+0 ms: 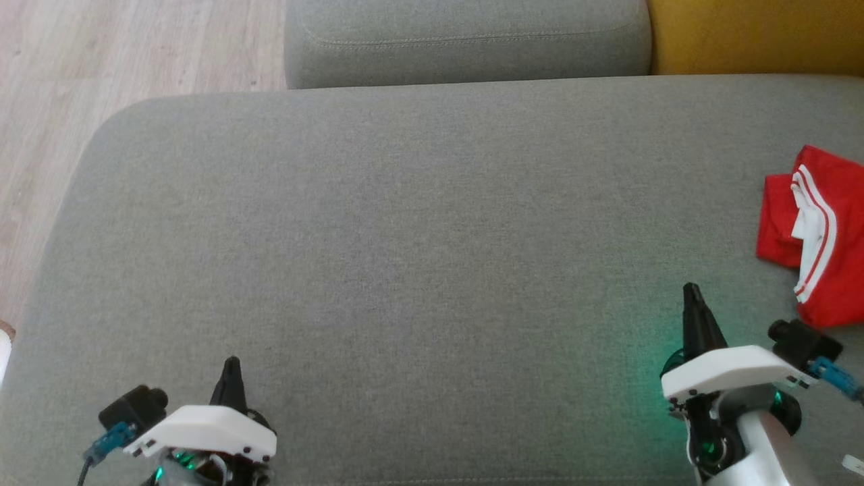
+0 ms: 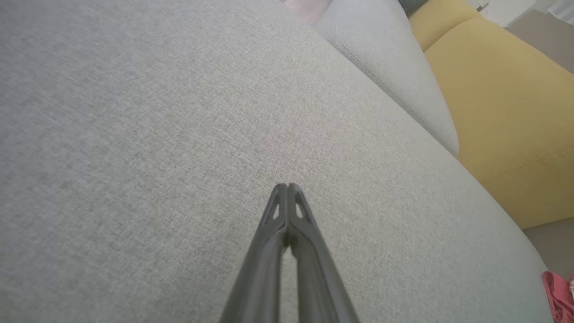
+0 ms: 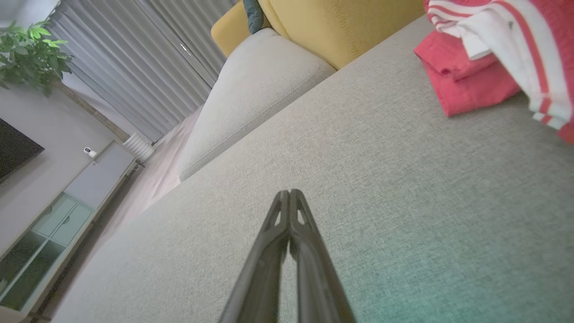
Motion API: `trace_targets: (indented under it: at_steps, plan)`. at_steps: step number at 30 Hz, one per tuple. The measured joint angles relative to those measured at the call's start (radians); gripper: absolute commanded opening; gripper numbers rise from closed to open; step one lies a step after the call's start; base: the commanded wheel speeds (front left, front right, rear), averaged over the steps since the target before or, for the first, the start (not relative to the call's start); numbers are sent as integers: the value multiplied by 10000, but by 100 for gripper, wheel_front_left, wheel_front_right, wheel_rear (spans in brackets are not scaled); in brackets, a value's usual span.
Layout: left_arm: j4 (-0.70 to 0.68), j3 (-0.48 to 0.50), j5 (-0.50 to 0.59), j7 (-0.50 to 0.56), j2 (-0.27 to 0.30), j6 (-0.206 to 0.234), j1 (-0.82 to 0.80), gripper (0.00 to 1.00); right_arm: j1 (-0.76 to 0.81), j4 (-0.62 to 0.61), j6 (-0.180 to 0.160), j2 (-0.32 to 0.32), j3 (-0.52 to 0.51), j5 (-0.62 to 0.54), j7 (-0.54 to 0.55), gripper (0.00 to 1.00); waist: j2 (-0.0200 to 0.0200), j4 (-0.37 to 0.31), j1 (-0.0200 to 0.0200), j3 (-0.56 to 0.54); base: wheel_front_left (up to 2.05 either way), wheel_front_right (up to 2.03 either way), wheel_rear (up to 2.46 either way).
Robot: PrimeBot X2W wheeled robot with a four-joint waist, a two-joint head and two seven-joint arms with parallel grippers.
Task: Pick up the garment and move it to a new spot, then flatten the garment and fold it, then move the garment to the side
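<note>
A red garment (image 1: 820, 236) with white striped trim lies folded at the right edge of the grey sofa seat (image 1: 418, 256). It fills the upper right of the right wrist view, garment (image 3: 497, 54), and a red sliver of the garment (image 2: 558, 294) shows at the lower right of the left wrist view. My right gripper (image 1: 691, 291) hovers low over the seat, left of and nearer than the garment, fingers pressed together and empty; the right gripper (image 3: 289, 193) holds nothing. My left gripper (image 1: 231, 364) sits at the lower left, also shut and empty, over bare cushion; left gripper (image 2: 287, 186).
A second grey cushion (image 1: 466, 40) lies beyond the seat, with a yellow cushion (image 1: 756, 34) to its right. Wooden floor (image 1: 81, 61) runs along the left. The right wrist view shows curtains (image 3: 148, 58), a plant (image 3: 31, 54) and a low cabinet (image 3: 54, 215).
</note>
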Motion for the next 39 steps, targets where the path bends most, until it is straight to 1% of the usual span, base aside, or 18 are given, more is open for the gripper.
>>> trace_targets:
  at_steps: [18, 22, 36, 39]
  plan:
    - [-322, 414, -1983, 583, 0, -439, -17, 0, 228, -646, 0, 0, -330, 2211, 545, 0, 0, -22, 0, -51, 0, 0, 0]
    - [-414, 554, -2303, 673, 2, -454, -19, 0, 228, -754, 0, 0, -401, 2577, 627, 0, 0, -25, 0, -59, 0, 0, 0]
    - [-621, 834, -3783, 1074, 0, -796, -75, 0, 424, -1244, -2, 0, -610, 4215, 1026, 0, 0, -41, 0, -98, 0, 0, 0]
    - [-702, 901, -4082, 1124, 2, -813, -79, 0, 425, -1329, -2, 0, -658, 4548, 1129, 0, 0, -45, 0, -105, 0, 0, 0]
